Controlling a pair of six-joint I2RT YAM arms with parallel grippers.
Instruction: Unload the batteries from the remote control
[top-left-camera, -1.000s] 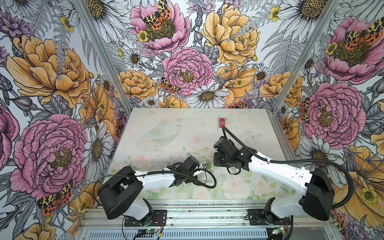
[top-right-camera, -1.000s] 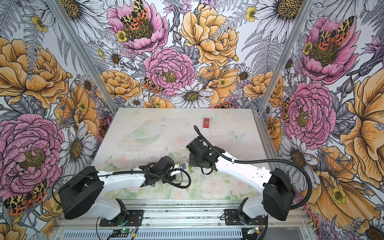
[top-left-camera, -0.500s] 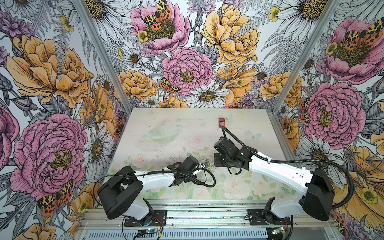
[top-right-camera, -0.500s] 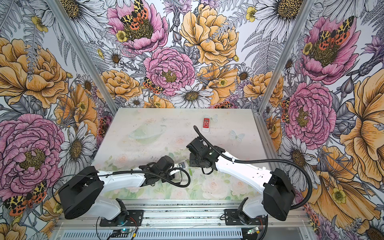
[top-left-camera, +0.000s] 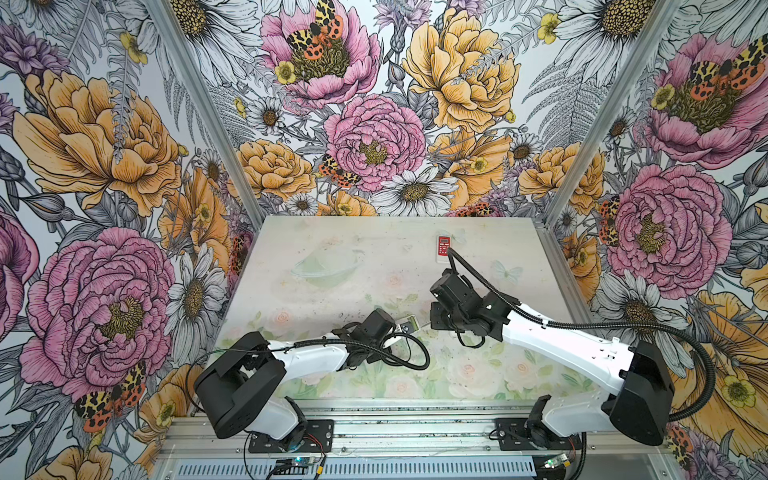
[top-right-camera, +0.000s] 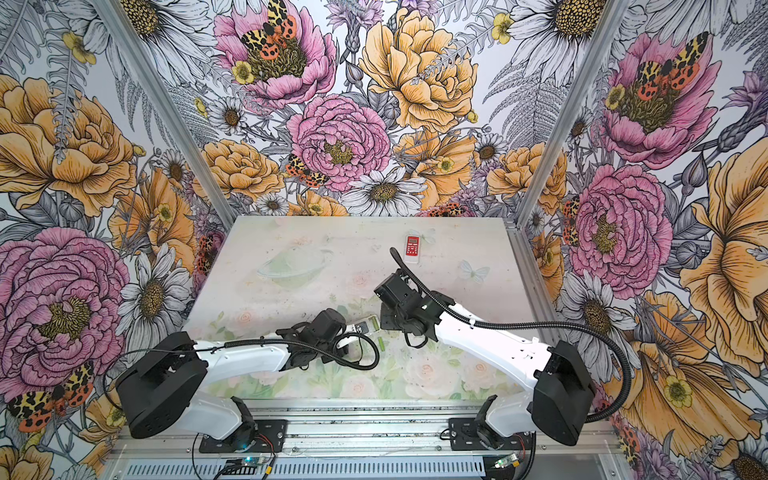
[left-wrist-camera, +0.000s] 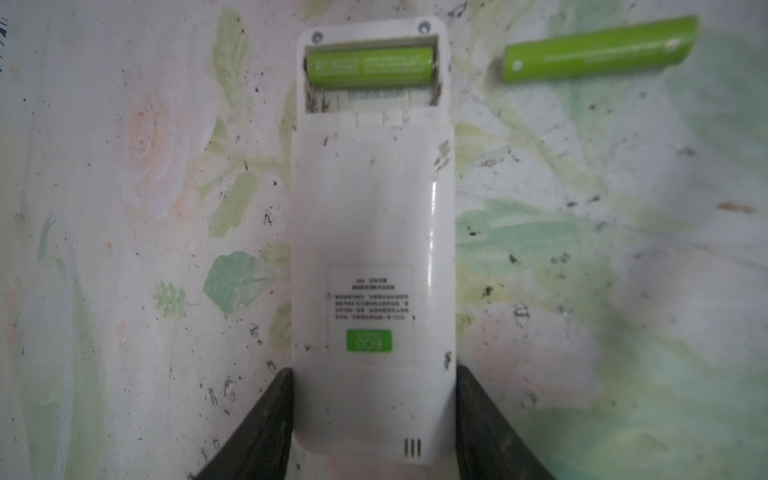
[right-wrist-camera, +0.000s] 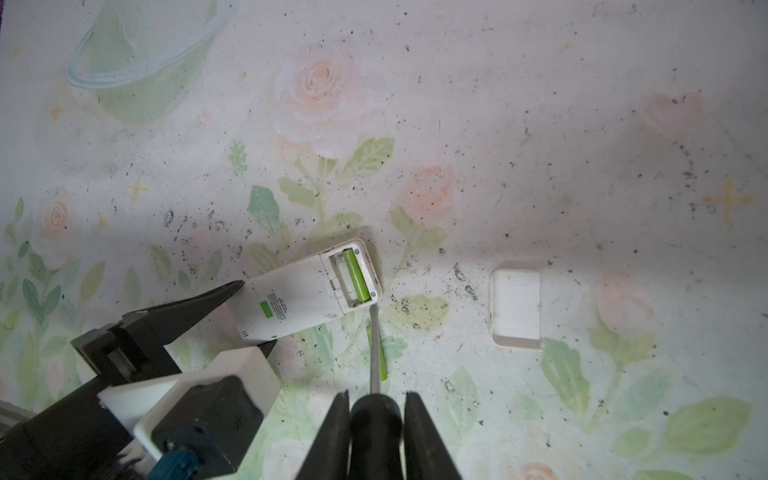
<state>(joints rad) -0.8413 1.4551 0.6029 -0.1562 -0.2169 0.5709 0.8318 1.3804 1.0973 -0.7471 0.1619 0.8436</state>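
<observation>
Compared with one second earlier, both top views show a slight shift of both arms and of the white remote control (top-left-camera: 409, 323). The left arm lies low and stretched across the near part of the table (top-left-camera: 519, 249). The left gripper (left-wrist-camera: 372, 374) clamps the sides of the remote's vented end, and the remote lies face down. Its compartment is uncovered. One light green seated battery (left-wrist-camera: 370, 66) fills the slot next to the end wall, and the slot beside it shows only its label. A light green loose battery (left-wrist-camera: 598, 48) lies on the table just beside that end.

The right arm reaches in from the right, wrist pitched down. The right gripper (right-wrist-camera: 377, 397) is closed on the black handle of a screwdriver (right-wrist-camera: 374, 345), whose tip sits at the remote's corner by the compartment. A white battery cover (right-wrist-camera: 517, 303) lies apart.

Open tabletop extends beyond both grippers towards the back wall, where a red remote (top-left-camera: 444, 246) rests. The work point is well clear of the side rails.
</observation>
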